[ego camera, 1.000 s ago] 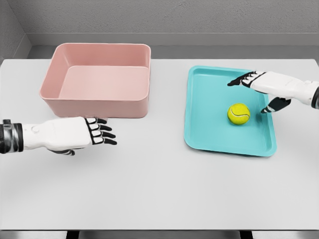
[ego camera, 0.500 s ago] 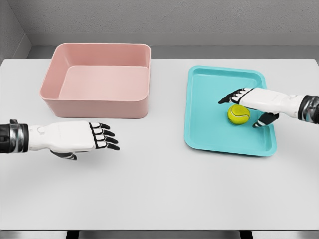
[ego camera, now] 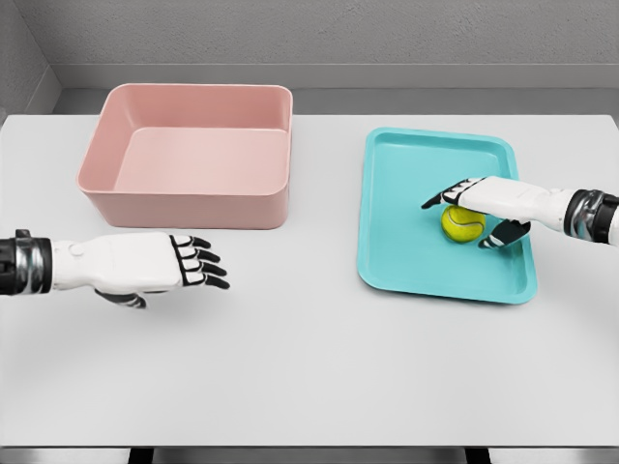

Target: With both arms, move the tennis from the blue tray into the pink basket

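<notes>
Fuzzy round tennis ball (ego camera: 462, 224) is sitting mid-right in the smooth blue tray (ego camera: 406, 261), right hand (ego camera: 481, 205) cupping over it, fingers spread, not gripping. Left hand (ego camera: 155, 265) is hovering open at lower left, below the glossy pink basket (ego camera: 184, 198).

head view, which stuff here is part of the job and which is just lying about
Part of the job: tennis ball, blue tray, pink basket, right hand over the ball, left hand with relaxed fingers near the basket.

Just there: only the white table; nothing else lies about.
</notes>
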`<control>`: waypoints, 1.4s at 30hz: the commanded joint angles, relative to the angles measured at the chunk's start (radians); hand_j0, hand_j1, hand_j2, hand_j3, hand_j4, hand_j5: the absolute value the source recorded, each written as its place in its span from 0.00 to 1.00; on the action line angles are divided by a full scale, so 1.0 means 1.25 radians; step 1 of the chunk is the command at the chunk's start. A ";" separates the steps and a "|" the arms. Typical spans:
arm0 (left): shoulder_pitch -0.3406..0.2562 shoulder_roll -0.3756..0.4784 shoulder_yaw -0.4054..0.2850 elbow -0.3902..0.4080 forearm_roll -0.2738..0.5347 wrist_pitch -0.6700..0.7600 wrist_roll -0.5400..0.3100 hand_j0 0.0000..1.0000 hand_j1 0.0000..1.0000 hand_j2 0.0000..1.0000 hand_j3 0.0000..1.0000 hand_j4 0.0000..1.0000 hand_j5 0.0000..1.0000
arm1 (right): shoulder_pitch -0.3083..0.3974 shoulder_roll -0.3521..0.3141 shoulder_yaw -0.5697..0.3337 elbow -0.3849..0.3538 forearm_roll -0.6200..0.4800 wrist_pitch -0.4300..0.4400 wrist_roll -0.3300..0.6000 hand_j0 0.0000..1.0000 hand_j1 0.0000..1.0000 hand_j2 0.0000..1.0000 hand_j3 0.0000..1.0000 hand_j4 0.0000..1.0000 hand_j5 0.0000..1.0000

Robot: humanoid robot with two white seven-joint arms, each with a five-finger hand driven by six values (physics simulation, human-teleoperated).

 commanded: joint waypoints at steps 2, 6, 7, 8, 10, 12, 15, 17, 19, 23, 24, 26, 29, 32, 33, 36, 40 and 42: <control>-0.001 0.002 0.004 0.000 0.005 0.001 -0.001 1.00 1.00 1.00 1.00 1.00 1.00 | 0.000 0.000 -0.001 0.007 -0.004 -0.004 0.000 0.74 0.74 0.74 0.74 0.74 0.74; -0.006 0.002 0.004 0.000 0.005 0.001 -0.001 1.00 1.00 1.00 1.00 1.00 1.00 | 0.002 0.000 0.003 0.008 -0.004 -0.006 0.002 0.66 0.66 0.66 0.66 0.66 0.66; -0.006 0.002 0.004 0.000 0.005 0.001 -0.001 1.00 1.00 1.00 1.00 1.00 1.00 | 0.002 0.000 0.005 0.010 -0.004 -0.006 0.002 0.64 0.64 0.64 0.64 0.64 0.64; -0.006 0.002 0.004 0.000 0.005 0.001 -0.001 1.00 1.00 1.00 1.00 1.00 1.00 | 0.002 0.000 0.007 0.013 -0.004 -0.006 0.002 0.63 0.63 0.63 0.63 0.63 0.63; -0.005 0.005 0.004 0.000 0.005 0.001 -0.001 1.00 1.00 1.00 1.00 1.00 1.00 | 0.002 0.000 0.008 0.013 -0.004 -0.007 0.002 0.58 0.58 0.58 0.58 0.58 0.58; -0.005 0.012 0.004 0.000 0.005 0.001 -0.001 1.00 1.00 1.00 1.00 1.00 1.00 | 0.002 0.000 0.012 0.013 -0.004 -0.007 0.002 0.54 0.54 0.54 0.54 0.54 0.54; -0.005 0.019 0.005 0.000 0.004 0.001 -0.001 1.00 1.00 1.00 1.00 1.00 1.00 | 0.004 0.000 0.013 0.013 -0.004 -0.009 0.002 0.53 0.53 0.53 0.53 0.53 0.53; -0.006 0.024 0.007 0.000 0.004 0.001 -0.001 1.00 1.00 1.00 1.00 1.00 1.00 | 0.002 0.001 0.013 0.012 -0.004 -0.010 0.002 0.53 0.53 0.53 0.53 0.53 0.53; -0.007 0.024 0.007 0.000 0.004 0.001 -0.001 1.00 1.00 1.00 1.00 1.00 1.00 | 0.002 0.001 0.015 0.010 -0.005 -0.011 0.002 0.53 0.53 0.53 0.53 0.53 0.53; -0.006 0.026 0.007 0.000 0.004 0.001 -0.001 1.00 1.00 1.00 1.00 1.00 1.00 | -0.004 -0.007 0.010 0.003 -0.007 -0.043 0.000 0.51 0.51 0.51 0.51 0.51 0.51; -0.006 0.035 0.007 0.000 0.004 0.001 -0.001 1.00 1.00 1.00 1.00 1.00 1.00 | -0.005 -0.009 0.008 0.002 -0.010 -0.059 0.000 0.51 0.51 0.51 0.51 0.51 0.51; -0.006 0.038 0.008 0.000 0.004 0.001 -0.001 1.00 1.00 1.00 1.00 1.00 1.00 | -0.009 -0.009 0.007 -0.010 -0.010 -0.063 -0.001 0.51 0.51 0.51 0.51 0.51 0.51; -0.007 0.045 0.008 0.000 0.004 0.001 -0.001 1.00 1.00 1.00 1.00 1.00 1.00 | -0.012 -0.009 0.007 -0.029 -0.010 -0.063 -0.001 0.51 0.51 0.51 0.51 0.51 0.51; -0.006 0.051 0.009 0.000 0.004 0.001 -0.001 1.00 1.00 1.00 1.00 1.00 1.00 | -0.013 -0.010 0.007 -0.046 -0.010 -0.064 -0.001 0.51 0.51 0.51 0.51 0.51 0.51; -0.007 0.051 0.008 0.000 0.004 0.001 -0.001 1.00 1.00 1.00 1.00 1.00 1.00 | -0.013 -0.010 0.007 -0.053 -0.010 -0.064 -0.001 0.51 0.51 0.51 0.51 0.51 0.51; -0.007 0.051 0.009 0.000 0.004 0.001 -0.001 1.00 1.00 1.00 1.00 1.00 1.00 | -0.018 -0.010 0.007 -0.073 -0.011 -0.064 -0.002 0.51 0.51 0.51 0.51 0.51 0.51; -0.009 0.070 0.030 0.000 0.004 0.001 -0.001 1.00 1.00 1.00 1.00 1.00 1.00 | -0.020 -0.012 0.007 -0.109 -0.013 -0.064 -0.005 0.51 0.51 0.51 0.51 0.51 0.51; -0.009 0.071 0.034 0.000 0.004 0.001 -0.001 1.00 1.00 1.00 1.00 1.00 1.00 | -0.018 -0.012 0.007 -0.128 -0.015 -0.064 -0.006 0.51 0.51 0.51 0.51 0.51 0.51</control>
